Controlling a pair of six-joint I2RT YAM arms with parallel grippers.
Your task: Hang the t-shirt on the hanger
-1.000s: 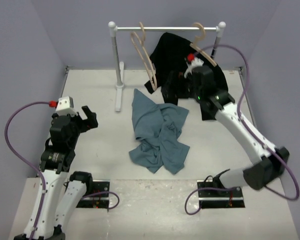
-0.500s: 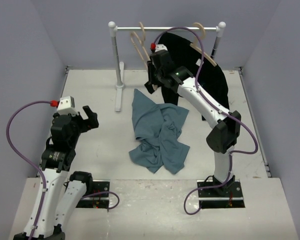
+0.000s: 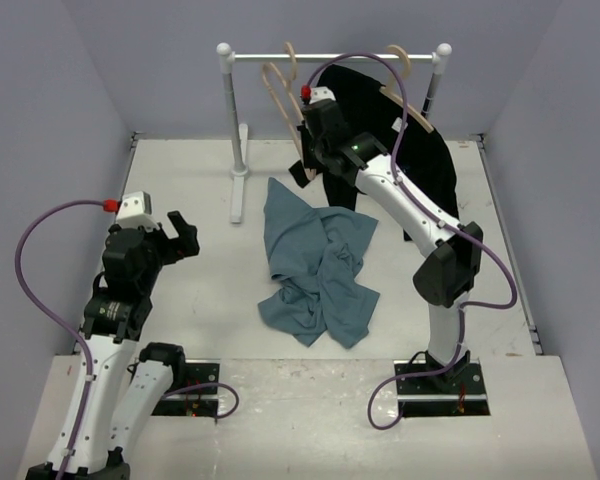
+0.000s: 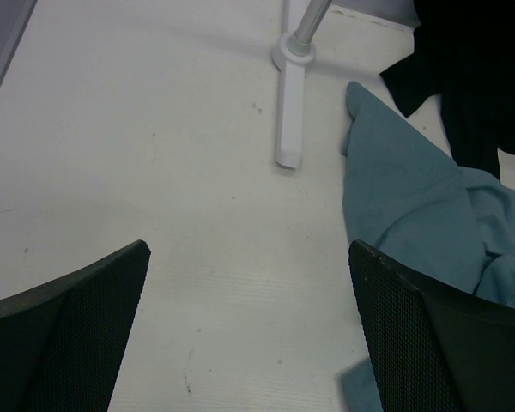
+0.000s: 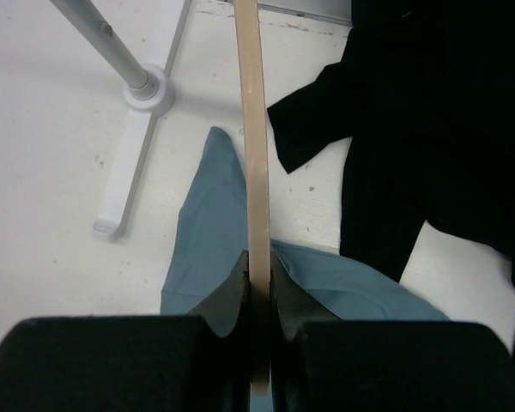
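The slate-blue t-shirt [image 3: 315, 270] lies crumpled on the table's middle, also seen in the left wrist view [image 4: 412, 197] and under the right fingers [image 5: 206, 232]. The pale wooden hanger [image 3: 280, 90] hangs by its hook from the rail. My right gripper [image 3: 303, 155] is shut on the hanger's lower arm; in the right wrist view the tan strip [image 5: 253, 129] runs straight up from between the closed jaws [image 5: 259, 283]. My left gripper [image 3: 180, 235] stands open and empty over bare table, left of the t-shirt [image 4: 249, 326].
A white rack with a rail [image 3: 330, 57], post [image 3: 235, 110] and foot [image 4: 290, 112] stands at the back. A black shirt [image 3: 380, 130] hangs on a second hanger [image 3: 400, 65] right of my right gripper. Purple walls enclose the table.
My right arm swung left from the black shirt to the empty hanger, and its jaws closed on the hanger's arm. The left arm has not moved.
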